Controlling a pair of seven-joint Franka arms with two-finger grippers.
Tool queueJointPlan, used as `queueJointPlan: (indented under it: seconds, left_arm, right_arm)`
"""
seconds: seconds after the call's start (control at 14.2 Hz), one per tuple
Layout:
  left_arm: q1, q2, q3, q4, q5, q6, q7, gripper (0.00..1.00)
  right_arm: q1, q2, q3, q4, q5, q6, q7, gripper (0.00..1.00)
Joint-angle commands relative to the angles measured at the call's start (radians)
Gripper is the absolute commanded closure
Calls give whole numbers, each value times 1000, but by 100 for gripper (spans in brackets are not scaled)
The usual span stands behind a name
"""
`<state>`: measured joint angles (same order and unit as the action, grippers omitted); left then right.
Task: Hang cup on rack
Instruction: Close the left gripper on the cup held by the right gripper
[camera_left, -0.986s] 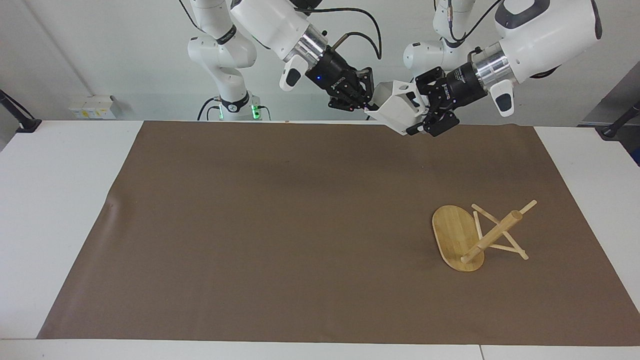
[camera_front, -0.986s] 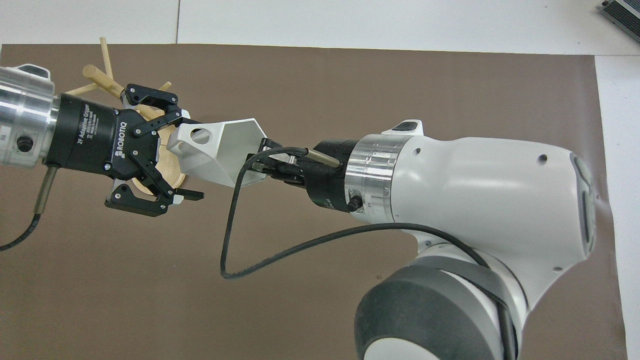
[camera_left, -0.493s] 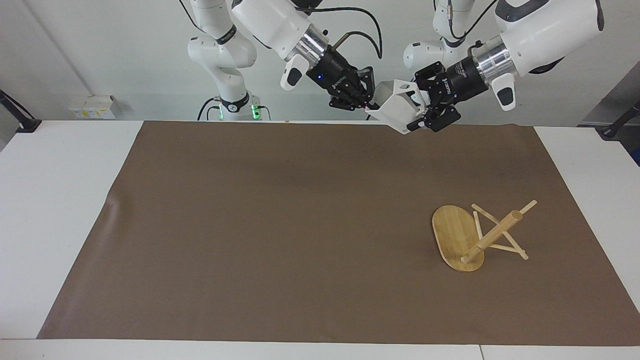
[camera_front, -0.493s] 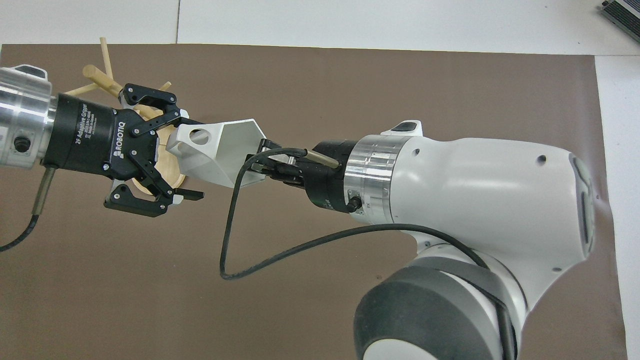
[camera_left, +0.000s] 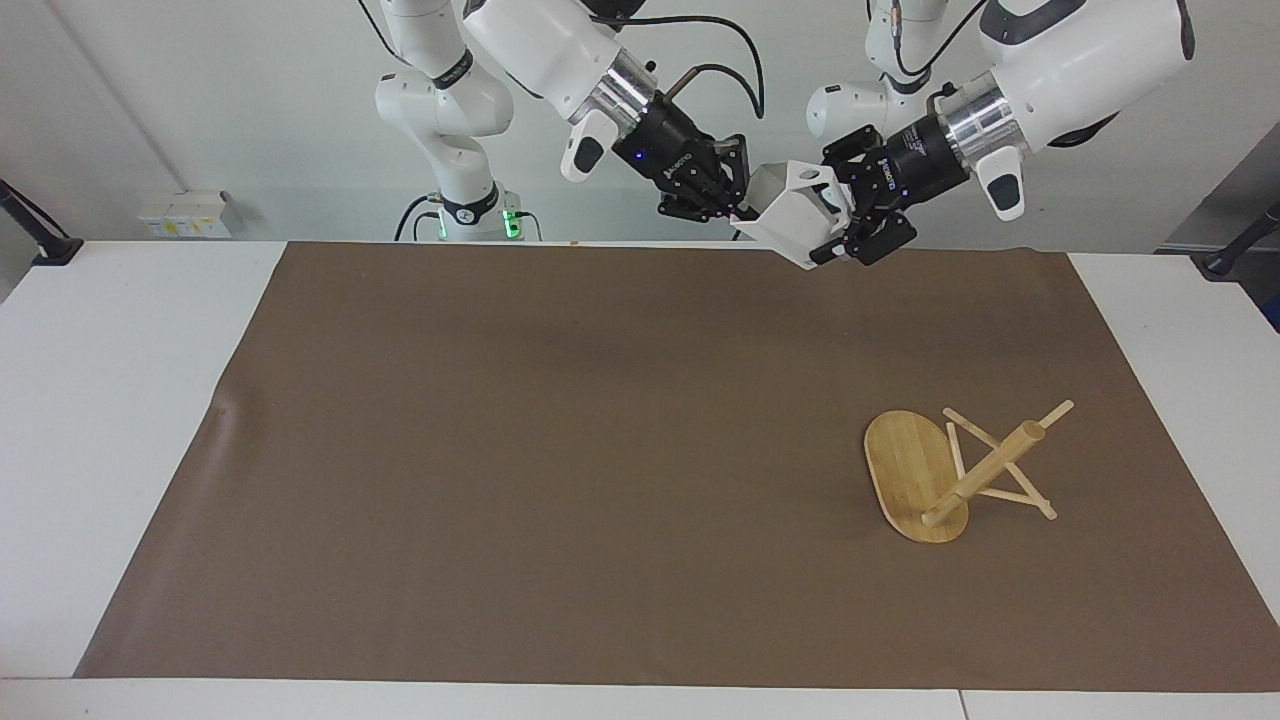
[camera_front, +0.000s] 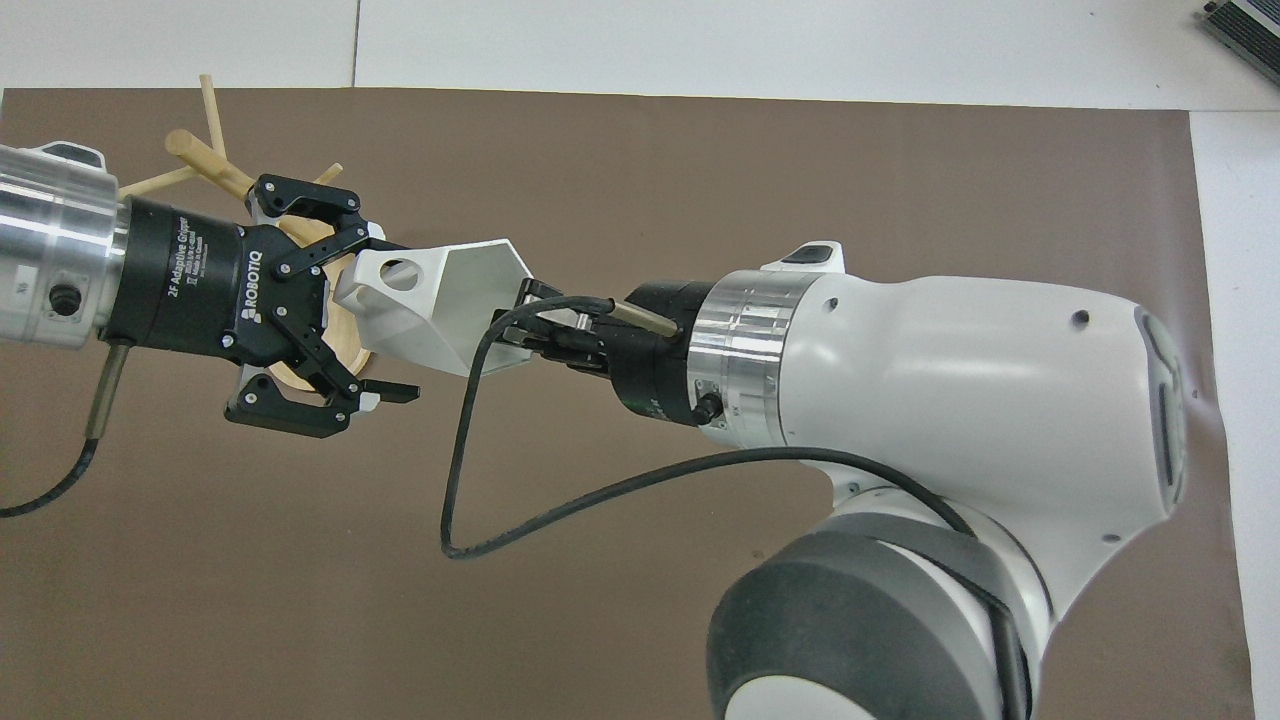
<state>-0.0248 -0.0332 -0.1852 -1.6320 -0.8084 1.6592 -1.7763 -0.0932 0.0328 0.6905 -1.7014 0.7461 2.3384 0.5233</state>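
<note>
The white cup (camera_left: 795, 212) is held in the air by the right gripper (camera_left: 738, 212), clenched on its rim, over the middle part of the brown mat (camera_left: 560, 450). The left gripper (camera_left: 838, 215) is spread wide around the cup's base. The rack (camera_left: 935, 480) is seen standing upright on the mat, toward the left arm's end.

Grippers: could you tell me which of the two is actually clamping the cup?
The right gripper, shut on the cup's rim; the left gripper stands open around its base.
</note>
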Motion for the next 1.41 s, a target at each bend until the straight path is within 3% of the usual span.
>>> queueJointPlan:
  seconds: [0.0,0.14,0.21,0.49,0.56,0.85,0.92,0.99,1.2,1.34]
  left_arm:
    - [-14,-44,7,-54,-12,21,-15,0]
    - [-14,-44,7,-55,-12,21,-15,0]
    - [-14,-45,7,-55,-12,21,-15,6]
    - [-11,-45,7,-54,-11,16,-12,85]
    - [-9,-44,7,-54,-11,16,-12,93]
    - [2,-44,10,-51,-12,17,-14,100]
    - [2,-44,10,-51,-12,16,-14,100]
    - [2,-44,10,-51,-14,14,-14,100]
    - [3,-44,12,-51,-14,11,-28,100]
    - [2,-44,12,-46,-11,11,-37,100]
  right_arm:
    - [-14,-16,14,-14,29,24,23,100]
    - [-14,-17,12,-14,29,24,23,100]
    - [-13,-17,12,-14,29,24,23,100]
    - [-14,-16,12,-14,29,22,23,100]
    - [-14,-16,12,-14,29,22,23,100]
    - [-14,-16,12,-14,29,22,23,100]
    - [-14,-16,12,-14,29,22,23,94]
    - [-14,-16,12,-14,29,21,23,73]
    - [-16,-16,12,-14,29,21,23,37]
    - [-16,-16,12,-14,27,22,23,0]
